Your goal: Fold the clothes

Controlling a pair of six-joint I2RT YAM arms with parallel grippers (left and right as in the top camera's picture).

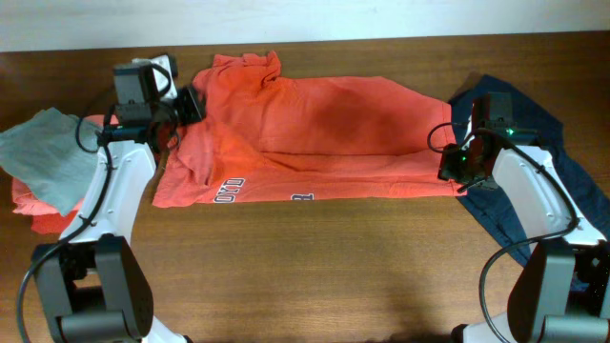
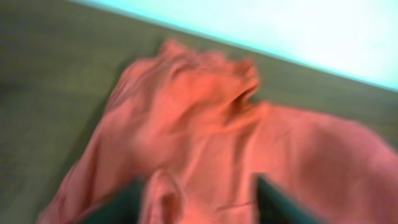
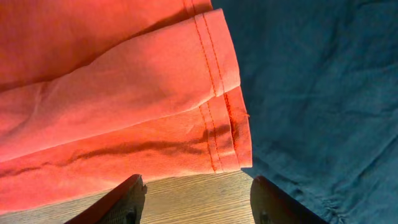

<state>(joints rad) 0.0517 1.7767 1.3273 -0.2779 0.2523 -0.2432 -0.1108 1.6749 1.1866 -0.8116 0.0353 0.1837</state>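
Observation:
The red-orange T-shirt [image 1: 315, 119] lies spread across the middle of the table, its front edge folded over and showing bits of white lettering. My left gripper [image 1: 191, 105] hovers over the shirt's left part. In the blurred left wrist view [image 2: 199, 211] its fingers are apart, with a raised ridge of shirt cloth [image 2: 186, 124] between them. My right gripper [image 1: 448, 170] is at the shirt's right hem corner. In the right wrist view [image 3: 196, 202] it is open over bare wood, just in front of the stitched hem [image 3: 217, 124].
A grey top [image 1: 43, 152] lies on a coral-pink garment [image 1: 38, 205] at the far left. A dark blue garment [image 1: 534, 124] lies under and beside the right arm, and it also shows in the right wrist view [image 3: 311, 93]. The wooden table [image 1: 315, 267] extends in front.

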